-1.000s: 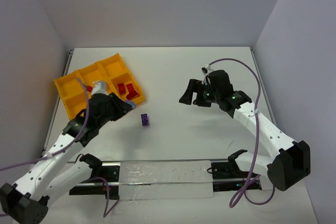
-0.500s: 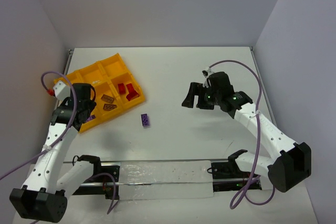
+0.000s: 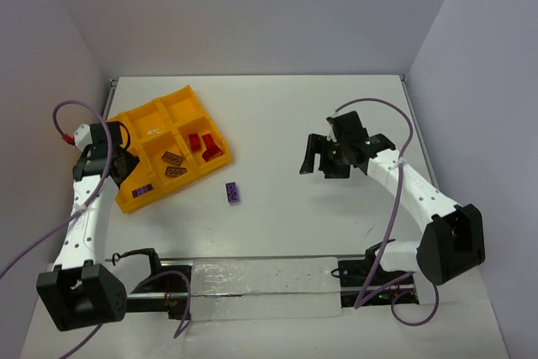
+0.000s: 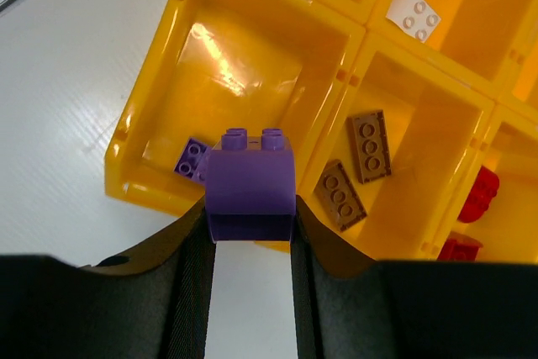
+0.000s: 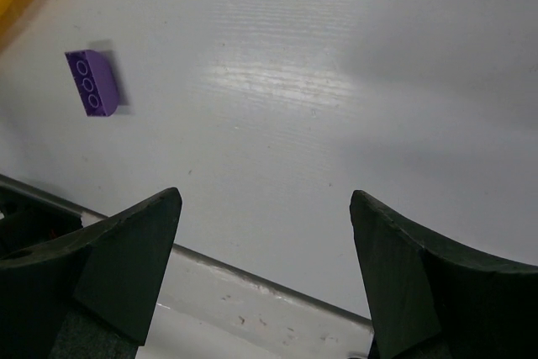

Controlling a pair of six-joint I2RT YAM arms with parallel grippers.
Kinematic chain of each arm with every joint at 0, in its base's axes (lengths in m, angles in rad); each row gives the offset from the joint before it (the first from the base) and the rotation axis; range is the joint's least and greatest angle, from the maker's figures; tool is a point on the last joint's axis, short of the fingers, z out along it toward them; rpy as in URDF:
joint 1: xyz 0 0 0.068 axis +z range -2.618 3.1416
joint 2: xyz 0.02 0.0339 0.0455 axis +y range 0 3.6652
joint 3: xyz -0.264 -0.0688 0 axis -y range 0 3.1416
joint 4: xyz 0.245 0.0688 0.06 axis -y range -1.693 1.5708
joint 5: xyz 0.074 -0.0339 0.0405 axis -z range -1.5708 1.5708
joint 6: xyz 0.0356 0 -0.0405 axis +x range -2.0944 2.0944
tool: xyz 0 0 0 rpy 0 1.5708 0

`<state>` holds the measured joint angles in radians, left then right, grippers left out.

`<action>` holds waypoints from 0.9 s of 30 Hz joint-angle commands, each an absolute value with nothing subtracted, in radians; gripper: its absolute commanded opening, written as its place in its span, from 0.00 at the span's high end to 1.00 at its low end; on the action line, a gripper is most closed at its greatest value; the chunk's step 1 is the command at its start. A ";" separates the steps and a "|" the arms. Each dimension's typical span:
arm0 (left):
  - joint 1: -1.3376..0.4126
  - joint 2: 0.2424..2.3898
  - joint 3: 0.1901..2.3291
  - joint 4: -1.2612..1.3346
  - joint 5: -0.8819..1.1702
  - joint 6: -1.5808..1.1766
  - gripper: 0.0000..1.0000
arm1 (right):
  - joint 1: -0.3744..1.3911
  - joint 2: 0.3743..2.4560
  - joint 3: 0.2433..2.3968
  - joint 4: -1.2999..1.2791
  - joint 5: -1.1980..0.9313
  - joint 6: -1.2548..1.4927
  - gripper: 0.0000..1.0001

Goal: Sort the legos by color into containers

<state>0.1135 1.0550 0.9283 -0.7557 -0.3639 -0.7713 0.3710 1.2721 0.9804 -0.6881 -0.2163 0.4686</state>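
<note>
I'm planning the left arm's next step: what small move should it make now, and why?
Probably ease the left gripper forward a little, then open. It is shut on a purple brick that seems to hang over the near wall of the yellow tray, and the corner cell just beyond already holds a purple piece.

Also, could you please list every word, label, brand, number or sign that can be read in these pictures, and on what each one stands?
No text can be read in any view.
The yellow tray, the held purple brick between the left fingers, the loose purple brick and the brown plates show no print. Any mark on the studs is too small to read.
</note>
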 commanded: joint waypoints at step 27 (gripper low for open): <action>0.138 1.142 0.967 -0.526 -0.144 -0.605 0.21 | 0.336 1.329 1.055 -0.701 -0.225 0.415 0.11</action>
<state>0.1641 1.1938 0.9226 -0.5671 -0.2533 -0.6801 0.3424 1.3571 1.0306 -0.7014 -0.2222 0.4209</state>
